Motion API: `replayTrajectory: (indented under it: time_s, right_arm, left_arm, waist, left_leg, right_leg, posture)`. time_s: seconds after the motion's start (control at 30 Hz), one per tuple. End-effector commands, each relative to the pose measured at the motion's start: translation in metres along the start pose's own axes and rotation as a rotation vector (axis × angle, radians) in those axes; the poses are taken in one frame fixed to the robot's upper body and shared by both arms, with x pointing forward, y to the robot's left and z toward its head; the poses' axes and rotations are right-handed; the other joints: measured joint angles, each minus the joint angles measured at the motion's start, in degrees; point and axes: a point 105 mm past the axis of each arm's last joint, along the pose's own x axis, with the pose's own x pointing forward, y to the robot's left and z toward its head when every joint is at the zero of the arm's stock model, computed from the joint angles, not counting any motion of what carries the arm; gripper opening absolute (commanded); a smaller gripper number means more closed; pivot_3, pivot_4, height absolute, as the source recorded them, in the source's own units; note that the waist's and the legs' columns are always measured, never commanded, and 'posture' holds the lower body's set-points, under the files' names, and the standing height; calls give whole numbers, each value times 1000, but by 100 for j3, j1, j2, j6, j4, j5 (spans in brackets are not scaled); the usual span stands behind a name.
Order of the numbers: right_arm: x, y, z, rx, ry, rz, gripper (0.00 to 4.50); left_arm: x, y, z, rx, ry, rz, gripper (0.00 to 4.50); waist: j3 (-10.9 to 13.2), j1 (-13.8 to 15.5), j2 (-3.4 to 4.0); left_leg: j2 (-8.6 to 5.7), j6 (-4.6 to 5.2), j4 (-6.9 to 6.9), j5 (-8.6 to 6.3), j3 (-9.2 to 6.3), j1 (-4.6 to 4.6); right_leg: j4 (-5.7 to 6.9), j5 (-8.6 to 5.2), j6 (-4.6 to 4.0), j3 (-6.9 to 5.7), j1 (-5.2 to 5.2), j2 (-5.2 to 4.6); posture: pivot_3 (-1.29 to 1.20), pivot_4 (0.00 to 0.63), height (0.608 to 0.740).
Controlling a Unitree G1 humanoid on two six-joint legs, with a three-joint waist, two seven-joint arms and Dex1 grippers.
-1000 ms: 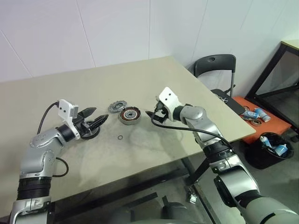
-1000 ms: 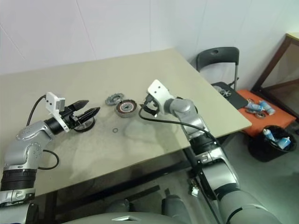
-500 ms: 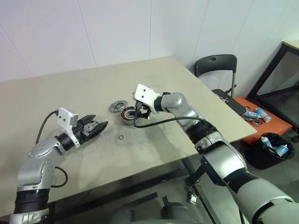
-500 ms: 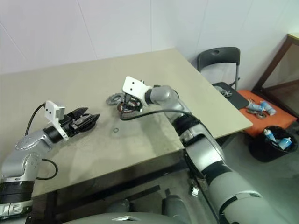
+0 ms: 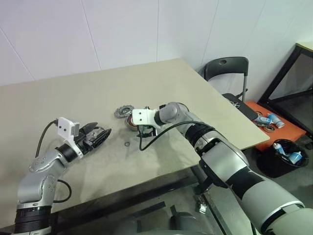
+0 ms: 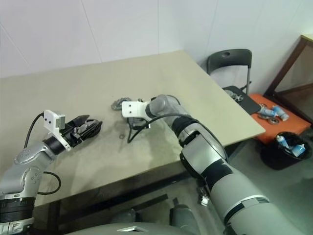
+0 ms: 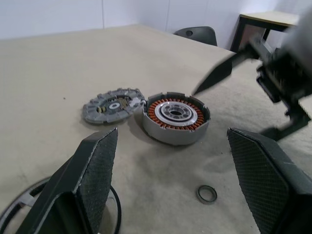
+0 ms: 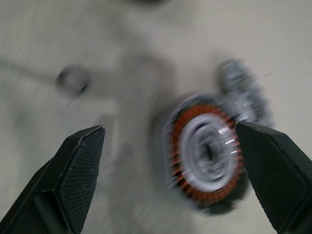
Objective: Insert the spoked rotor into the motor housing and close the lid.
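On the beige desk we find the motor housing near the centre, lying flat with its ring of copper-coloured windings facing up. The motor's lid lies flat just beside it, on the side farther from us and slightly toward the left arm; the two look nearly in contact, but we cannot confirm touching. A tiny black ring lies apart from both, nearer to us.

The right gripper hangs directly over the near edge of the housing, angled downward, its jaws wide apart and holding nothing; in the right wrist view the housing sits between the two fingers. The right arm and its cable cross in front of the housing in the head views and hide part of it.

The left gripper hovers low over the desk, well to the left of the parts, jaws apart and empty. A dark round ring-shaped part lies on the desk beneath it.

Beyond the desk corner stands a black chair. An orange surface carries small items, with a black bin beside it. We read no legible writing or brand marks.
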Motion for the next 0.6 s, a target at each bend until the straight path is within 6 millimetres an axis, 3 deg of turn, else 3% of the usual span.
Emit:
replayTrajectory:
  time_s: [0.03, 0.6]
  right_arm:
    - [-2, -8, -1, 11, 21, -37, 4459]
    - [10, -16, 4, 160, 59, -140, 4459]
  left_arm:
    - [-6, -2, 15, 30, -59, 16, 3817]
    - [-16, -14, 4, 1, -46, 64, 3817]
  waist:
    - [0, 0, 0]
    - [0, -111, 1]
  left_leg:
    - [0, -2, -1, 1, 0, -3]
    - [3, -16, -5, 9, -3, -1]
  right_leg:
    - [2, 0, 0, 0, -4, 0]
    - [19, 0, -1, 0, -13, 2]
  posture:
    - [0, 0, 740]
    - [0, 0, 740]
